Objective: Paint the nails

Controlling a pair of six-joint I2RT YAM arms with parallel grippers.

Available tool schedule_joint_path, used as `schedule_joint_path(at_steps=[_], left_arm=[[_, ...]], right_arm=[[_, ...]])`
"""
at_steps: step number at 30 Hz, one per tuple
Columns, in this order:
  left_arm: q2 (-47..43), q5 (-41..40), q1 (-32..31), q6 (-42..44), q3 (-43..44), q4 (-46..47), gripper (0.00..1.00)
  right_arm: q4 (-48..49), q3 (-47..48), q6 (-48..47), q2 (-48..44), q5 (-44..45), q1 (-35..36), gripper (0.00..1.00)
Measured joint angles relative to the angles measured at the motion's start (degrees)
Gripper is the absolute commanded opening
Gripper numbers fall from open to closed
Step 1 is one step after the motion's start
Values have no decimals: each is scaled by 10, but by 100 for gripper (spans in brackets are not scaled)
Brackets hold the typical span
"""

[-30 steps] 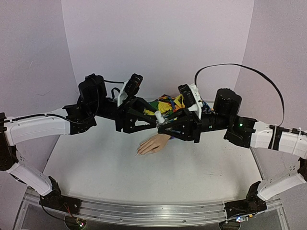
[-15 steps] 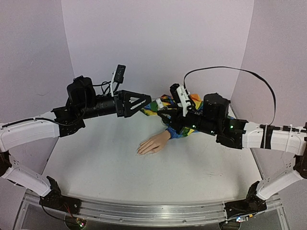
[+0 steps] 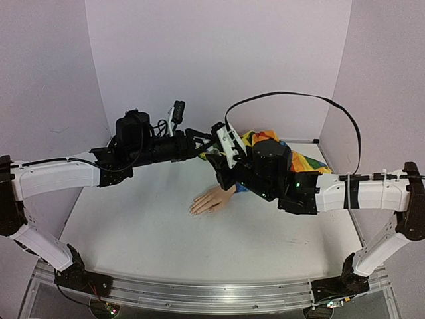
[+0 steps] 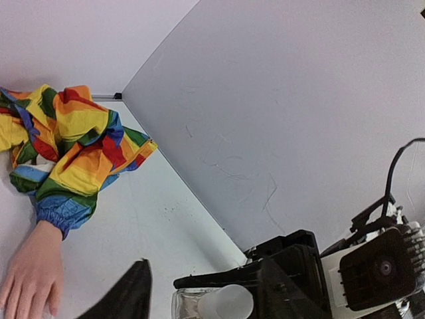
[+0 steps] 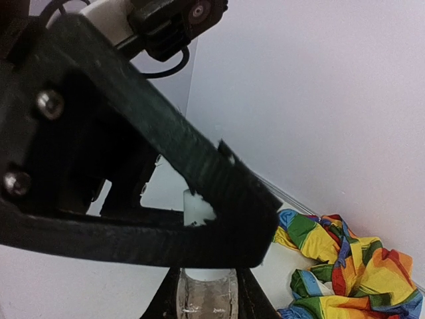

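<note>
Top external view: both arms meet above the far half of the white worktop (image 3: 146,232).
left tool (image 3: 202,146): at the white cap of the small clear bottle (image 5: 206,296); one black finger (image 4: 129,299) shows apart from that cap; clenched or released, I cannot tell.
nails (image 3: 194,211): tipping the peach mannequin hand (image 3: 214,198), palm down near the worktop's middle; too small to make out.
right tool (image 3: 220,161): clenched on the bottle, above the hand's wrist.
rainbow patchwork sleeve (image 3: 302,161): crumpled toward the far right corner.
</note>
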Motion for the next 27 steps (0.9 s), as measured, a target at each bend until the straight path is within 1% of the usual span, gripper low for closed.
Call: schedule_joint_path(at_steps=[5,9,12,13,18,20,21,23,25,27], left_arm=[[1,-10,0,-9,4,0,33],[4,-9,-2,-12,5,2,13],[8,-10,-3,2,7,4,2],[9,-8,-2,3,7,4,0],[9,10,0,30,7,5,0],[9,43,2,57,8,10,0],[9,62,3,68,9,14,0],[10,135,7,105,16,25,0],[11,226,9,139,30,43,0],[10,321,5,179,42,70,0]], right_arm=[[7,3,-7,6,21,6,0],[6,10,-11,14,30,9,0],[2,11,-10,17,35,10,0],[1,11,-9,17,35,10,0],[-8,10,4,11,13,7,0],[-20,2,17,-7,-35,-4,0],[-24,-5,27,-20,-75,-14,0],[-29,-22,56,-53,-211,-52,0],[-25,-31,92,-80,-380,-87,0],[-9,-31,132,-92,-524,-105,0]])
